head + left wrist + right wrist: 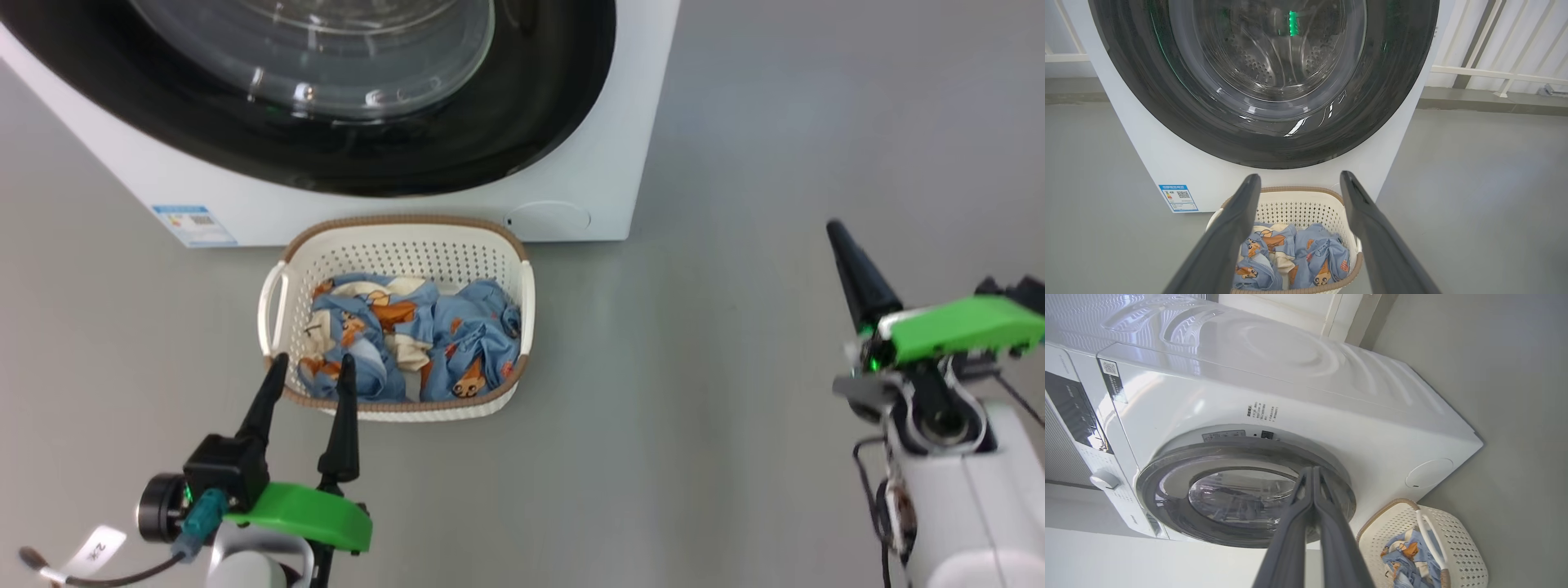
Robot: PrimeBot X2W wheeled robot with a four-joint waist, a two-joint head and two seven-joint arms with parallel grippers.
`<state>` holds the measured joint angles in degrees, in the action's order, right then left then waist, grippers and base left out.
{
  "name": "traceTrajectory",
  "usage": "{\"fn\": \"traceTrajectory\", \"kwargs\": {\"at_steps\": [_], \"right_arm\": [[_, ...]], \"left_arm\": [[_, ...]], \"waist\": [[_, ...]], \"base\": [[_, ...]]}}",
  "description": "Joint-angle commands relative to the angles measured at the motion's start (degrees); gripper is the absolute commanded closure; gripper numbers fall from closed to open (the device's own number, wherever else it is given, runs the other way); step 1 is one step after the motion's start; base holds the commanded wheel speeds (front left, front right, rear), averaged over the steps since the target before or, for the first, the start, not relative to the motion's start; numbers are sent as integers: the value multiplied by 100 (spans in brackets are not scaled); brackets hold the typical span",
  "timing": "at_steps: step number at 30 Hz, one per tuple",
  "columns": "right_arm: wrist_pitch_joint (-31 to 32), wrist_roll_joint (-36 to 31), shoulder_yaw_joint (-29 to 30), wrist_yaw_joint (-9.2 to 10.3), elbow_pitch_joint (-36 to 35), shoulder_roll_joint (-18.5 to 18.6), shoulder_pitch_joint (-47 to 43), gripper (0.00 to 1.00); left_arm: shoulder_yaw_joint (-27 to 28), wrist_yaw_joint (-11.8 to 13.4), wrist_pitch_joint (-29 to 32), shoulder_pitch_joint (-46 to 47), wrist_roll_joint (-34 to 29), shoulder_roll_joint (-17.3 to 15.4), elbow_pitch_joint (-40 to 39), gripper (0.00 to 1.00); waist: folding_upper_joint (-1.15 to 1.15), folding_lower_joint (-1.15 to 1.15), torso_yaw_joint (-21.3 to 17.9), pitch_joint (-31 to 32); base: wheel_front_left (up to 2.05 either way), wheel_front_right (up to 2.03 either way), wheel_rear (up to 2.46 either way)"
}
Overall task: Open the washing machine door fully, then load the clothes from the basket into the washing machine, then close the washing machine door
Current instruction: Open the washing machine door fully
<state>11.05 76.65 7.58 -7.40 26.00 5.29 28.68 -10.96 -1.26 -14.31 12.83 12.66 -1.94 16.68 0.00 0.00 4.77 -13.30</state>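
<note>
Rigid, with a glossy, likely slippery rim, the washing machine door [1265,81] probably wants hooking at its edge; right end effector [1312,473] pinched together, left end effector [313,363] spread wide.

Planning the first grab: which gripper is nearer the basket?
Left. The left gripper, open, is at the near rim of the basket; the right gripper, shut, is well off to its right.

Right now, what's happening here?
Nothing is being handled yet. The round black-rimmed glass door of the big white front-loading washing machine is slightly ajar. The light-blue cartoon-print clothes lie in the cream perforated plastic basket before it. The left claw hovers open by the basket; the right claw is shut and empty.
</note>
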Motion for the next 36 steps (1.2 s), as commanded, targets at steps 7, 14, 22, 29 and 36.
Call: {"fn": "traceTrajectory", "kwargs": {"at_steps": [7,14,22,29,36], "right_arm": [[846,1086,307,-9,822,-24,1526,100],[1279,1467,382,-9,1577,62,2793,100],[1443,1279,95,-9,2226,201,4152,100],[1581,922,-258,-9,2942,257,5244,100],[1708,621,-521,-9,3589,277,5978,100]], "left_arm": [[-69,117,-69,425,94,-94,-231,0],[-259,169,-69,555,184,-94,-307,0],[-318,271,-69,715,255,-94,-494,0],[-433,306,-69,880,276,-94,-593,0],[-551,325,-69,1012,316,-94,-633,0]], "waist": [[0,0,388,-523],[0,0,577,-771],[0,0,696,-1130],[0,0,784,-1400],[0,0,860,-1584]], "base": [[0,0,0],[0,0,0],[0,0,0],[0,0,0],[0,0,0]]}}
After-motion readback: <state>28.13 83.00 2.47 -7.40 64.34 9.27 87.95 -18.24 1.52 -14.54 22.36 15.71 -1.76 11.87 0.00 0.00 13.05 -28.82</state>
